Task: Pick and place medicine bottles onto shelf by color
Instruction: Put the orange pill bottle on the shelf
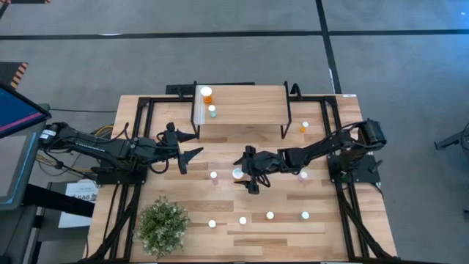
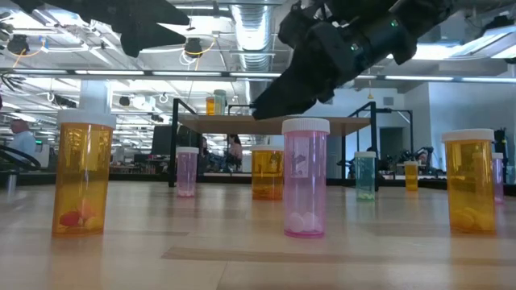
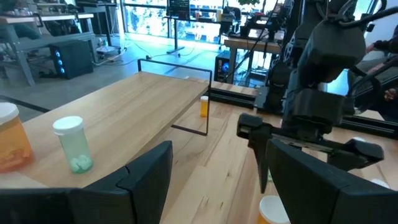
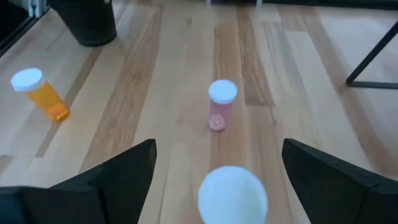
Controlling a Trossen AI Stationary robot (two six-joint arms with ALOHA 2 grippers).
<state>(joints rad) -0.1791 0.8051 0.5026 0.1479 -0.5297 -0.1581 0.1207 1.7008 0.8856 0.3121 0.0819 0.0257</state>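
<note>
Light wood tops the shelf (image 1: 242, 103), where an orange bottle (image 1: 207, 94) and a teal bottle (image 1: 212, 111) stand at its left end; the low and right wrist views show pills inside the pink bottle (image 2: 305, 177). The right gripper (image 1: 246, 174) hovers spread wide over a white-capped bottle (image 4: 232, 193), another pink bottle (image 4: 221, 112) beyond. The left gripper (image 1: 187, 147), fingers apart and empty, waits beside the shelf, the potted plant (image 1: 162, 226) well clear.

Two bottles (image 1: 209, 102) stand on one shelf (image 1: 249, 105), eight more bottles (image 1: 270, 215) on the worktop (image 1: 352, 235), beside one potted plant (image 1: 162, 226) and two arms (image 1: 308, 155).
</note>
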